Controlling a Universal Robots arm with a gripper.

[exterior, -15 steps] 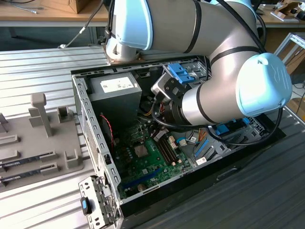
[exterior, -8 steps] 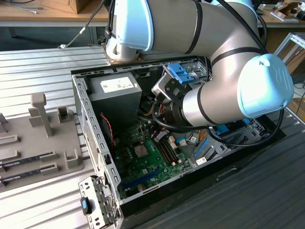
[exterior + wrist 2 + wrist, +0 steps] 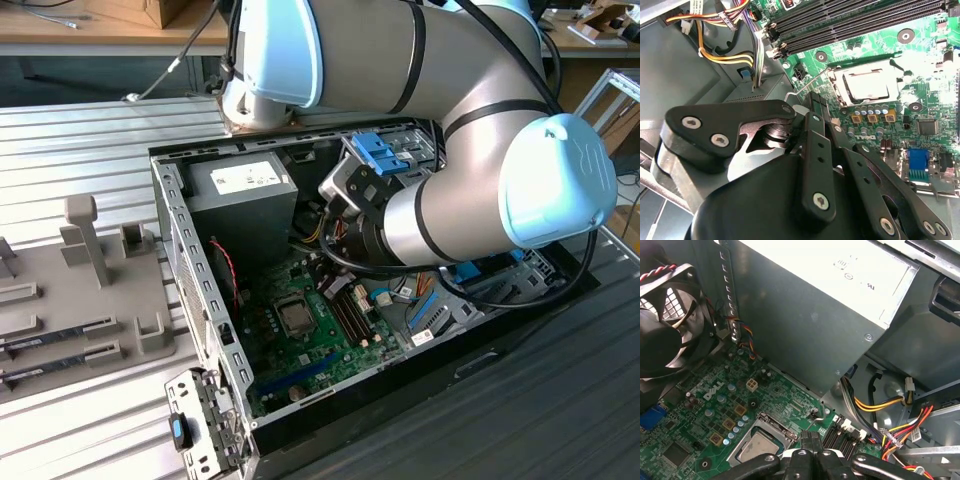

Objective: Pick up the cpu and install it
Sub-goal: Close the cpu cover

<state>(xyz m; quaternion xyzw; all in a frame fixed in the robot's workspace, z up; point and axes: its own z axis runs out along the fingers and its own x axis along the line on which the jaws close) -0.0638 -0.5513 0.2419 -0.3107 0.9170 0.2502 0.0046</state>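
- The gripper [image 3: 811, 442], fingers pressed together and holding nothing, hovers just beside the socket [image 3: 867, 85].
- The cpu [image 3: 868, 86] lies seated in it, at the fingertips' ten o'clock in the first wrist view.
- Judged step: placement done; the socket looks unlatched, so latching calls for care.

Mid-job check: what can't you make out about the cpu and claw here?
First wrist view: the small silvery square cpu lies in its metal socket; the black claw covers one corner.
Second wrist view: glare on the green motherboard blurs the socket's edge, so seating is unclear.
Exterior view: the socket is small, but the chip can be seen in it.
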